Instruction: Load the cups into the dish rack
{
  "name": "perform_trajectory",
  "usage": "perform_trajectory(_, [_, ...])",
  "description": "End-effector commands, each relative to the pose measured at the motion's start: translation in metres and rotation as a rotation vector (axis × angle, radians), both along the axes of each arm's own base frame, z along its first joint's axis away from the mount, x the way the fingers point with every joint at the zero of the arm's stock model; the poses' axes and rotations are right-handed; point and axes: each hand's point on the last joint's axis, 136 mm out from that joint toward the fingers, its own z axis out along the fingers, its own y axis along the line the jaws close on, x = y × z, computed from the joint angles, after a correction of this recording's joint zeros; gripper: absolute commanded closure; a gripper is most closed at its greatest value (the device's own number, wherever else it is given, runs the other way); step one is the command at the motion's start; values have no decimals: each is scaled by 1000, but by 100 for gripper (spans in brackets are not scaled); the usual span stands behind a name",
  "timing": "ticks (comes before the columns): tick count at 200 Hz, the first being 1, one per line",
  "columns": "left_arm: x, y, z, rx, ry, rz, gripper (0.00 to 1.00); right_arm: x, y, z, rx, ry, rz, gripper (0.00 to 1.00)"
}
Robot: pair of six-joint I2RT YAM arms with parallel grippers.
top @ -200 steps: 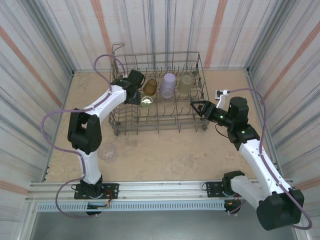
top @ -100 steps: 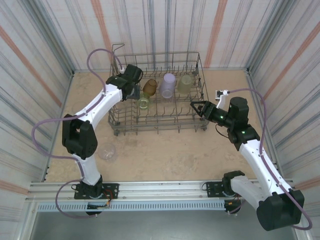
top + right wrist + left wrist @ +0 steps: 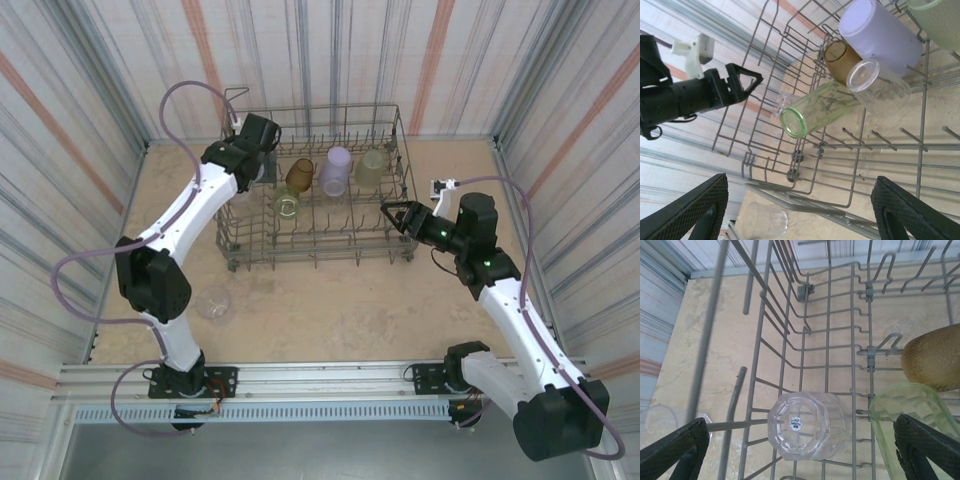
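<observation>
Cups (image 3: pixel 336 172) stand mostly inside the dish rack (image 3: pixel 320 109), which sits on the far middle of the table (image 3: pixel 340 300). Along the rack's back row are an amber-brown cup (image 3: pixel 299 173), a lavender cup (image 3: pixel 880 35) and a pale yellow-green cup (image 3: pixel 372 168), side by side. Just in front of the lavender one, a clear cup (image 3: pixel 877 82) leans on the tines with its mouth toward the right end. A green cup (image 3: pixel 812 115) lies tilted on its side near the amber one, base pointing to the rack's front. Nearer the left wall of the rack, a second clear cup (image 3: pixel 807 425) sits base up on the wires. A third clear cup (image 3: pixel 214 302) stands alone on the table, outside the rack and well in front of its left corner.

Over the rack's left back corner, the left gripper (image 3: pixel 262 172) hovers with its jaws spread wide and nothing between them; from its wrist camera the upturned clear cup lies straight below. At the rack's right end, the right gripper (image 3: pixel 390 217) points toward the cups, its jaws also apart and empty. Striped panels enclose the table on three sides.
</observation>
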Motion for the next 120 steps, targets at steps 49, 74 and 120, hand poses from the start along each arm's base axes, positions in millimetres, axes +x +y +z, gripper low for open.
perform_trajectory(49, [-35, 4, 78, -122, -135, -54, 1, 2, 20, 18, -69, -32, 39, 6])
perform_trajectory(74, [-48, 4, 90, -157, -157, -83, 1, 2, 33, 19, -114, -34, 70, 1])
perform_trajectory(120, [-72, 12, 96, -170, -145, -94, 1, -10, 57, 24, -180, -72, 117, 1])
